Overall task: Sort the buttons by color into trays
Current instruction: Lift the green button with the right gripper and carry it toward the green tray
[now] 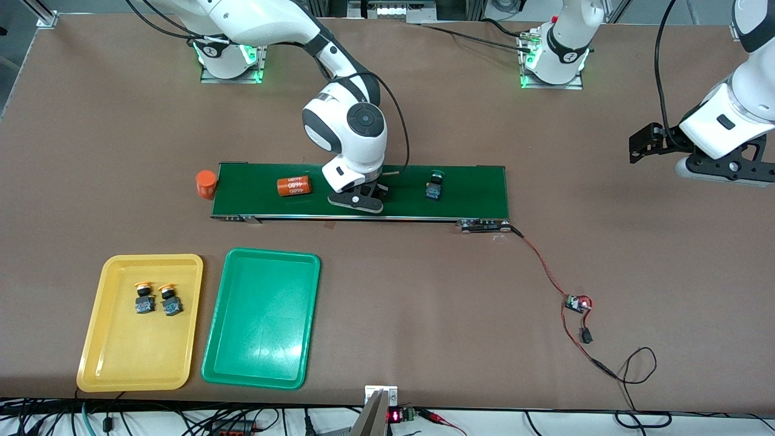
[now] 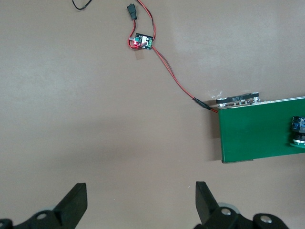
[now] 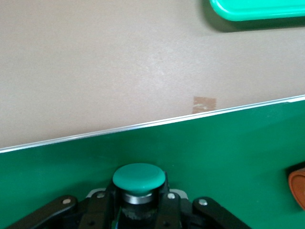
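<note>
Right wrist view: right gripper (image 3: 139, 210) clamped a green button (image 3: 139, 179) on the conveyor belt (image 1: 472, 181), mid-frame; next, lift toward green tray (image 1: 261, 318), upper right. Left gripper (image 2: 138, 205) waited, jaws apart

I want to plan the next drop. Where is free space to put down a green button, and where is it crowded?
The green tray holds nothing, so its whole floor is free. The yellow tray is bare on its half nearer the camera; two yellow buttons fill the farther half. The belt is crowded: an orange cylinder, the right hand shut on a green button, another green button.
</note>
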Robot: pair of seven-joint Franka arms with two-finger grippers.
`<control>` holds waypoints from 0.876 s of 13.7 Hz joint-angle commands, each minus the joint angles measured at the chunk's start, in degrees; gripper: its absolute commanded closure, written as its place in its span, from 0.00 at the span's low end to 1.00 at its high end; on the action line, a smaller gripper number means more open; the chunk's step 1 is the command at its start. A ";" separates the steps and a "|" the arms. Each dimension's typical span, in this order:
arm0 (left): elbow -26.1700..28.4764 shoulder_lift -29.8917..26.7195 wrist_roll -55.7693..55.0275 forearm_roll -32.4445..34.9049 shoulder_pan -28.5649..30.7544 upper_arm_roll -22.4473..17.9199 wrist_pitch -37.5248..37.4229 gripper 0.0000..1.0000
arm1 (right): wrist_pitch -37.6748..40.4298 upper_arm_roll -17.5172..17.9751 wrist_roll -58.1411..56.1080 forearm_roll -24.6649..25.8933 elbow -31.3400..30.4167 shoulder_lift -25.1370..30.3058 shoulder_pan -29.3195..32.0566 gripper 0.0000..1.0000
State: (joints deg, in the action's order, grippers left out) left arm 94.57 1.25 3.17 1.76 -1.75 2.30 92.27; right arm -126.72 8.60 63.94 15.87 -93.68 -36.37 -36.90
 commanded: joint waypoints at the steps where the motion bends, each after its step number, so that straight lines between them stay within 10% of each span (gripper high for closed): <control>1: -1.58 0.68 1.05 -0.18 0.17 -0.28 -1.30 0.00 | 7.77 -0.24 -4.77 -0.40 3.93 2.51 1.03 1.00; 6: -1.58 0.68 1.05 -0.18 0.17 -0.28 -1.30 0.00 | 18.44 -9.10 -30.56 -10.30 13.17 5.95 8.93 1.00; 12: -1.67 0.68 0.96 -0.18 0.17 -0.28 -1.30 0.00 | 9.87 -12.82 -44.60 -13.15 13.26 3.24 17.46 1.00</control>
State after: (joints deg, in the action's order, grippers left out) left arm 94.56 1.26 3.17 1.76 -1.65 2.24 92.22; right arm -112.51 -4.41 19.94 3.29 -81.07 -30.94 -19.36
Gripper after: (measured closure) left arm 0.000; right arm 0.670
